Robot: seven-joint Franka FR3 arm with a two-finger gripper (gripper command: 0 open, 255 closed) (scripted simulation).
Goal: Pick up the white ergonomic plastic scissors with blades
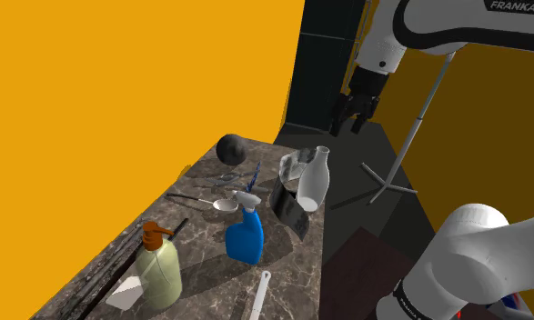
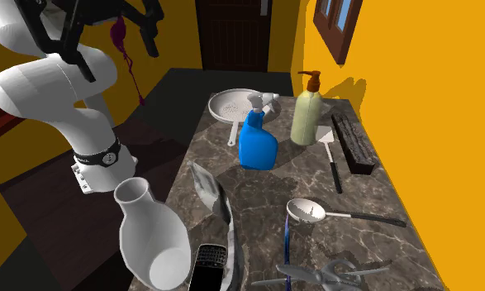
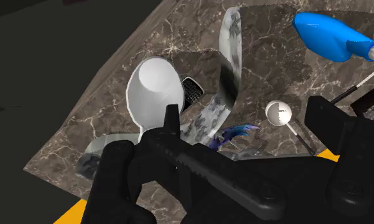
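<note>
The scissors (image 1: pixel 230 175) lie flat on the marble counter (image 1: pixel 201 250), pale grey, just in front of a black ball (image 1: pixel 231 148). In the second exterior view the scissors (image 2: pixel 331 269) rest at the counter's near end, beside a spoon (image 2: pixel 308 212). My gripper (image 1: pixel 348 125) hangs high in the air off the counter's right edge, over the dark floor, open and holding nothing. It appears at the upper left of the second exterior view as the gripper (image 2: pixel 121 41), far from the scissors. In the wrist view the gripper (image 3: pixel 243 127) looks down on the counter's end.
A white vase (image 1: pixel 314 178) and a curved marbled strip (image 1: pixel 290 209) stand at the counter edge nearest the gripper, with a black phone (image 2: pixel 209 263) beside them. A blue spray bottle (image 1: pixel 246 236), a soap dispenser (image 1: pixel 159 265) and a frying pan sit farther along. An orange wall borders the counter.
</note>
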